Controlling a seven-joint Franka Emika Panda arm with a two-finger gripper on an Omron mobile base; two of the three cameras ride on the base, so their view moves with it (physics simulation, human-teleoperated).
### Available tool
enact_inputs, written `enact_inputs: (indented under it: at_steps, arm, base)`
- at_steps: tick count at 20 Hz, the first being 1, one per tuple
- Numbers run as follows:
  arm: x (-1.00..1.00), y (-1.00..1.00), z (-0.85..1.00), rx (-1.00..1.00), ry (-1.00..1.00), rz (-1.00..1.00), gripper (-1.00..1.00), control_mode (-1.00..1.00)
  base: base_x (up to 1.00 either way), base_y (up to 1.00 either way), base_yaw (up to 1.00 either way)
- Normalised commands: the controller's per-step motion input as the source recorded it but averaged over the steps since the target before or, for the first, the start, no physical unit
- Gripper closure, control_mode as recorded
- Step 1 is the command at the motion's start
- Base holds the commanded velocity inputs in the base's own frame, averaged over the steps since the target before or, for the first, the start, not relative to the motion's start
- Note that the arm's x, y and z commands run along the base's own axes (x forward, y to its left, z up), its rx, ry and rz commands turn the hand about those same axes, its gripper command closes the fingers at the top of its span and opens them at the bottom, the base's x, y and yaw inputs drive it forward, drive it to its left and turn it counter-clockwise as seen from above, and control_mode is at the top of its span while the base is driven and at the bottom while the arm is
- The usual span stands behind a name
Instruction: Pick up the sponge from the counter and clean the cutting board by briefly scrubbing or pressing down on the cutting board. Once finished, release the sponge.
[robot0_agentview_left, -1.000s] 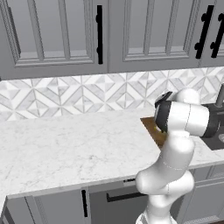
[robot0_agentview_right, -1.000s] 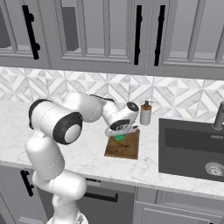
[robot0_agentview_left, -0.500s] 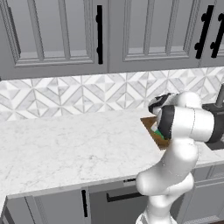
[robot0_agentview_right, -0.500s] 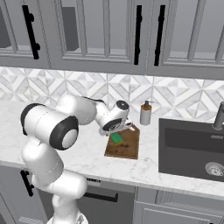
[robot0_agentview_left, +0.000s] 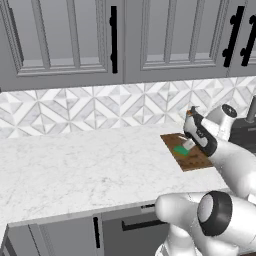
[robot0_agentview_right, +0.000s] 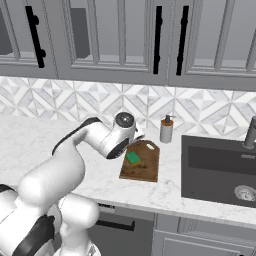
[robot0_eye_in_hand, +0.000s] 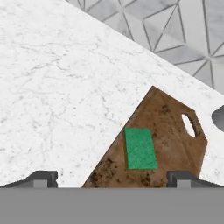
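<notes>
The green sponge lies flat on the dark brown cutting board, with nothing gripping it. My gripper is open above the board's left side, its fingertips spread far wider than the sponge. In the left base view the sponge rests on the board just below my gripper. From the right base view the sponge sits on the board, under my gripper. The white marble counter carries the board.
A soap dispenser stands behind the board near the tiled backsplash. A dark sink with a faucet lies right of the board. Grey cabinets hang above. Open counter stretches to the left.
The jaws have opened and let go of the sponge, which now lies on the board. The hand has lifted off it and the arm has shifted pose.
</notes>
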Motion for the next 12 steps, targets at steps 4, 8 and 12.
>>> enact_inputs:
  at_steps: [4, 8, 12]
  arm:
    - [-0.6, 0.14, 1.0, 0.0, -0.01, 0.0, -1.0, -1.0]
    - [-0.37, 0.13, 1.0, 0.0, 0.08, 0.0, -1.0, -1.0]
    - [-0.29, 0.2, 1.0, 0.0, 0.22, 0.0, -1.0, -1.0]
  base:
    - [0.0, 0.0, 0.0]
    - [0.0, 0.0, 0.0]
    - [0.0, 0.0, 0.0]
